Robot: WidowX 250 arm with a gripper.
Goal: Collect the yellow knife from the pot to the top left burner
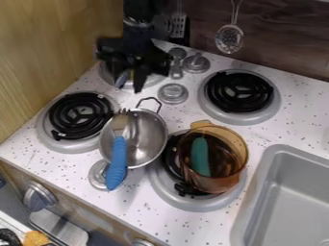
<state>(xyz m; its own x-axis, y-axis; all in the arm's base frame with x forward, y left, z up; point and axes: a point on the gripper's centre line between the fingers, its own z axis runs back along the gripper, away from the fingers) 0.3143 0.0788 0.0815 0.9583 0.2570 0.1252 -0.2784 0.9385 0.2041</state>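
The black claw (130,80) is seen hung over the top left burner (151,80), near the back left corner of the white speckled desk (292,117); whether it is spread, pressed together or pinching something cannot be told. A narrow, pale grey-blue shape (122,79) is visible at the claw's lower end, though whether it is part of the yellow knife cannot be made out. A shiny metal pot (149,136) is placed between the left burner (56,115) and the front burner (168,195), with its loop handle turned toward the back edge. A fork with a blue handle (116,166) is laid across it, the tines within the pot's outline and the handle extended past the rim toward the front edge, above a round metal piece (97,176). On the front burner, an amber see-through pot (234,144) is set, with a teal handle (200,156) visible inside. The right burner (271,106), with its black coil, is positioned toward the back edge. Between the two back burners, small metal pieces (196,62) are grouped, with a round metal lid (173,93) nearby. A grey sink (296,192) is set into the desk's right side. On the dark back wall, a slotted spoon (229,38) and a spatula (178,25) are hung.
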